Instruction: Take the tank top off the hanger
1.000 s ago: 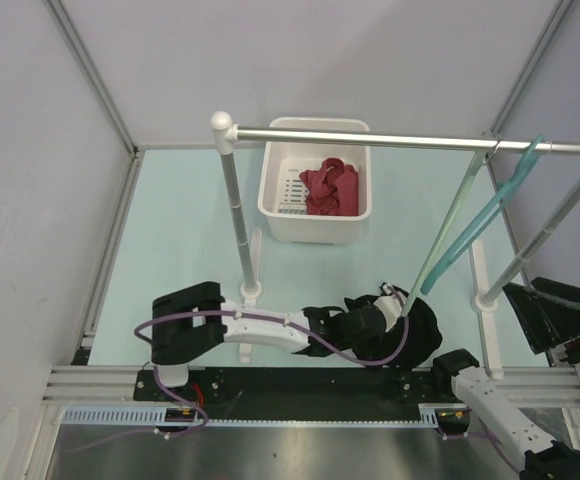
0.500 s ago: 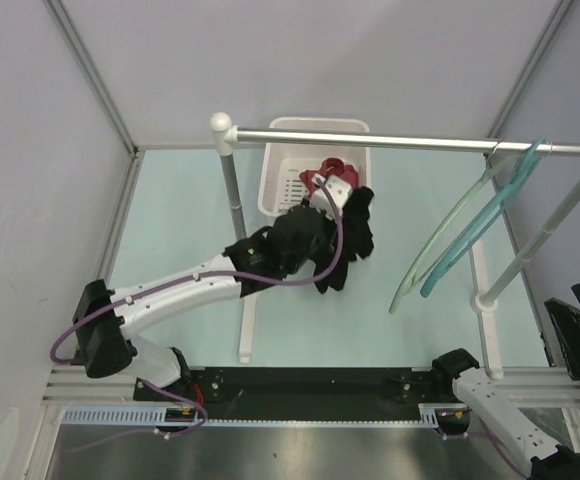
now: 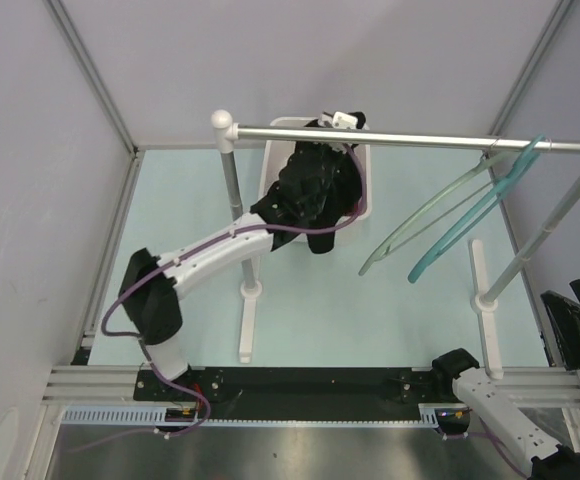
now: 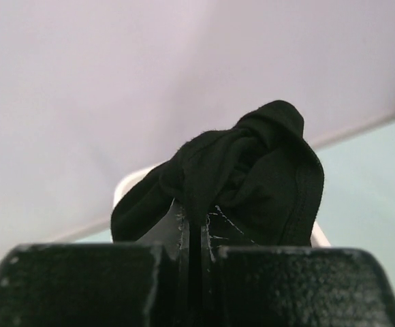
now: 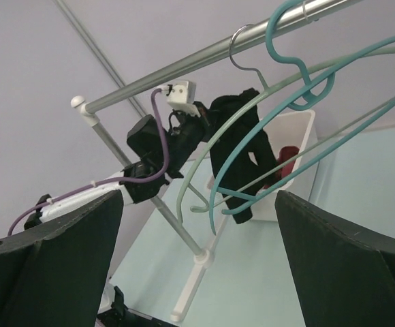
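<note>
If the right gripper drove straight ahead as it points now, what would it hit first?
Probably the two hangers on the rail: their lower curves hang between its open jaws, in front of the tank top. Depth is unclear.

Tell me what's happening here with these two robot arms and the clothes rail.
The left pincer is shut on the bunched black tank top and holds it up near the rail, roughly over the white basket. The top is already off: the two hangers on the rail are bare. The right pincer is open, off to the side, and holds nothing.
</note>
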`<state>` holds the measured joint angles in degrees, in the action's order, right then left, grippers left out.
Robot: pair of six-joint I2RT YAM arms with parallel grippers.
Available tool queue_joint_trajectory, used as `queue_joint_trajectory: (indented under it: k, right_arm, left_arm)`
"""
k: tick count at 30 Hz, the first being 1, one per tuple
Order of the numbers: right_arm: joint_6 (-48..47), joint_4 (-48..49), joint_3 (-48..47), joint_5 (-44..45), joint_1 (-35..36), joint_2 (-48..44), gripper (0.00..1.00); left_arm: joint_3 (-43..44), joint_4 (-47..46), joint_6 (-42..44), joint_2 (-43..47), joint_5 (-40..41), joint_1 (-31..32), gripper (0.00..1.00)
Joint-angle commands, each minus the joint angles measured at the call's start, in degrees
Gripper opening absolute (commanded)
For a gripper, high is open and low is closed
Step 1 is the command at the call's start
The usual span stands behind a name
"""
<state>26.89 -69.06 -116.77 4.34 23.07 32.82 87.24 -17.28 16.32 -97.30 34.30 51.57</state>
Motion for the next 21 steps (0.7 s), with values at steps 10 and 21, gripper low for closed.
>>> queue_joint_trajectory:
  k: [10,21]
  right_arm:
    - [-1.4,-2.1,5.1,-1.3,0.1,-0.8,1.00]
    - [4.6,-6.2,23.9,-0.3,0.4,-11.1,1.00]
  left_arm:
    - [6.9,-0.6,2.5,-9.5,-2.3,-4.4,0.26]
    - [3.8,20.0,-12.3,4.3,-7.9,-4.1,0.91]
